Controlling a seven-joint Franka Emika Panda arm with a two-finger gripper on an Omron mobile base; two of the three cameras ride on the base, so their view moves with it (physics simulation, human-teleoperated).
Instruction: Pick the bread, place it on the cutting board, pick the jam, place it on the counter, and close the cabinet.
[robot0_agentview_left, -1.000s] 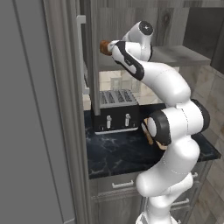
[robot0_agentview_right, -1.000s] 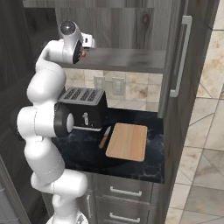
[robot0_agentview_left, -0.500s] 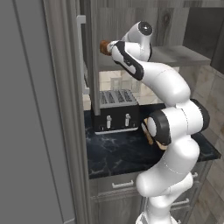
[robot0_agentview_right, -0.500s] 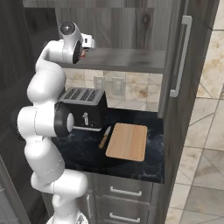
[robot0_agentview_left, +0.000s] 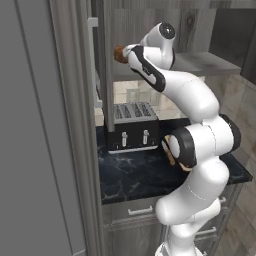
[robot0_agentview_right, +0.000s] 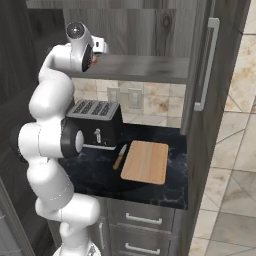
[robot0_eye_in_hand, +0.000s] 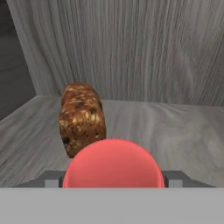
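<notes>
- The gripper (robot0_eye_in_hand: 113, 178) is inside the open cabinet (robot0_agentview_right: 150, 30), just above its grey shelf (robot0_agentview_right: 145, 67). Its jaws are narrowed to a middling width against the two flanks of the jam (robot0_eye_in_hand: 113, 164), so it appears to hold the jar.
- The bread (robot0_eye_in_hand: 82, 118) stands on the shelf just behind the jam and a little to one side in the hand view. It is close to the jar, but whether they touch cannot be told.
- The step in hand looks like picking the jam. The bread is not yet on the cutting board (robot0_agentview_right: 146, 161), so that part of the task is still undone.
- The next move calls for a short lift off the shelf, then a straight pull out of the cabinet. The bread must not be dragged along and the open door (robot0_agentview_right: 220, 75) must not be clipped.
- The jar should then go down to a bare patch of the counter (robot0_agentview_right: 100, 172), away from the board, which should stay free for the bread.
- Afterwards the arm must return for the bread, and only then can the cabinet be closed.
- Count of the task's things: one jam jar, one bread chunk, one cutting board.
- Count of the rest on the counter: one toaster (robot0_agentview_right: 97, 122) at the back and one knife (robot0_agentview_right: 120, 156) lying between the toaster and the board, just beside the board's edge.
- One slim bar handle (robot0_agentview_right: 206, 65) shows on the open door in the right base view.
</notes>
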